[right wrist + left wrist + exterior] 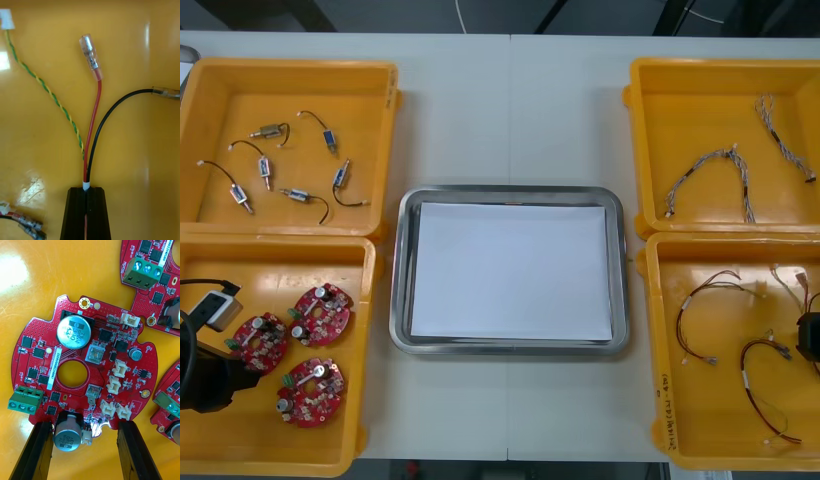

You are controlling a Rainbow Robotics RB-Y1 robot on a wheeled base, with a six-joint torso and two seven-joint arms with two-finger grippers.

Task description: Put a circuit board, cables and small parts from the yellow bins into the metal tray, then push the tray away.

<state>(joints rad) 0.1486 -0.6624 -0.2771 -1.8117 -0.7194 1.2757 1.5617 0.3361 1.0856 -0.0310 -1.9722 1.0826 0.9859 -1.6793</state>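
Red circuit board [80, 363] lies ungripped between the wide-open left gripper [84, 425]; close on it now, while right gripper [86, 191] pinches red-and-black cable [93, 120].

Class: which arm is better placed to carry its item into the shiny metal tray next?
Probably the right: the right gripper is shut on a thin red-and-black cable. The left gripper stands open astride the edge of a round red circuit board, not yet gripping.
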